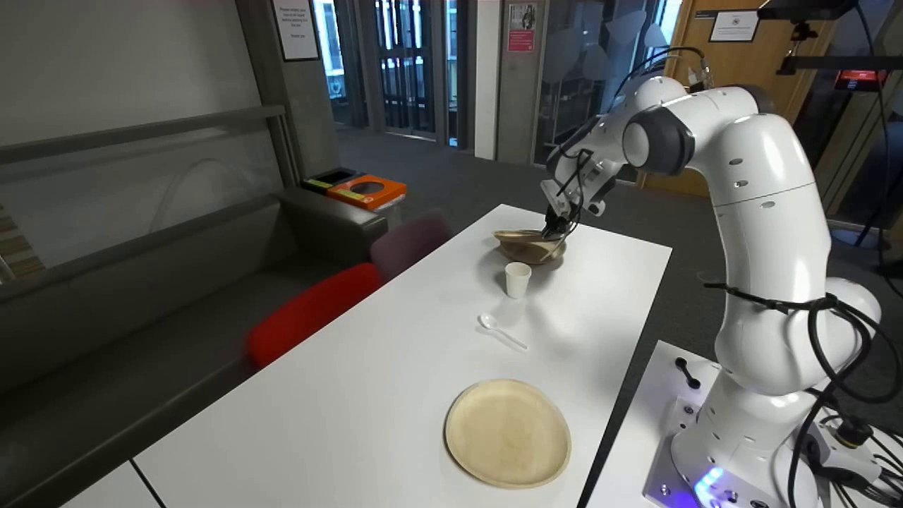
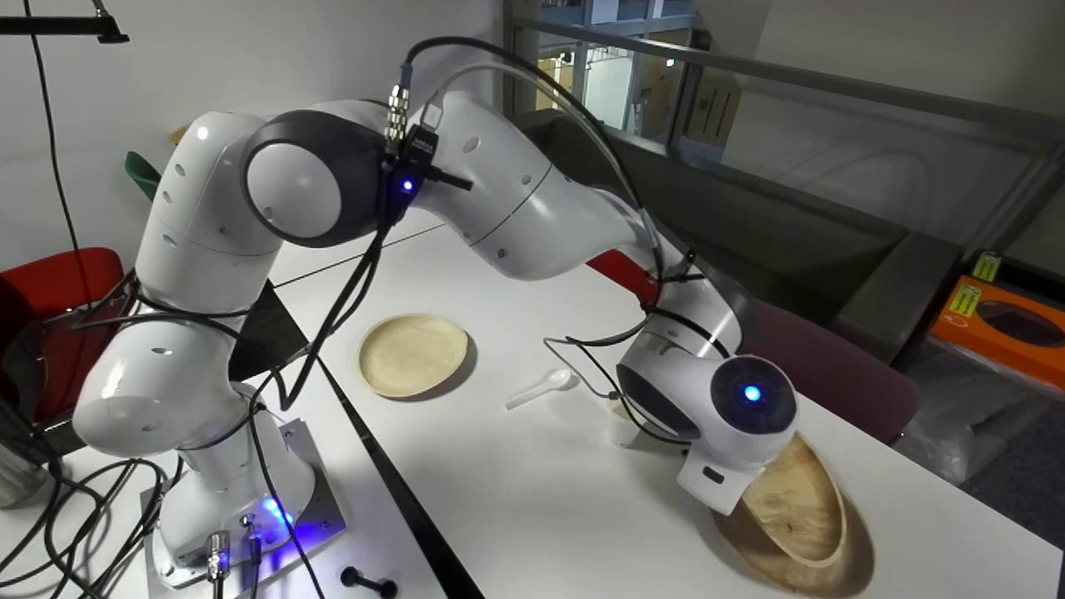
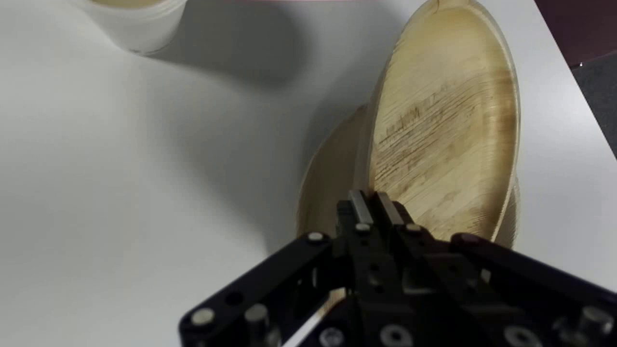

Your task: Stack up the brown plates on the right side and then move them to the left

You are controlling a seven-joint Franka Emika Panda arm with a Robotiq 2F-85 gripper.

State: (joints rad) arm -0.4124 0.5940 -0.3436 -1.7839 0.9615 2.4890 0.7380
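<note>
My gripper (image 3: 371, 198) is shut on the rim of a brown plate (image 3: 448, 111), with the rim between its fingertips. This plate is tilted and stands over a second brown plate (image 3: 323, 193), partly covering it; I cannot tell whether they touch. In an exterior view the held plate (image 2: 795, 499) leans above the lower plate (image 2: 782, 576), and the wrist hides the fingers. My gripper (image 1: 555, 227) also shows in an exterior view at the table's far end. A third brown plate (image 1: 508, 434) lies flat by itself near the robot base; it also shows in an exterior view (image 2: 413, 355).
A white cup (image 1: 517, 281) stands close to the held plates; it also shows in the wrist view (image 3: 140, 26). A white spoon (image 1: 502, 331) lies between the cup and the lone plate. A red chair (image 1: 310, 314) and a purple chair (image 1: 413, 243) line the table's edge.
</note>
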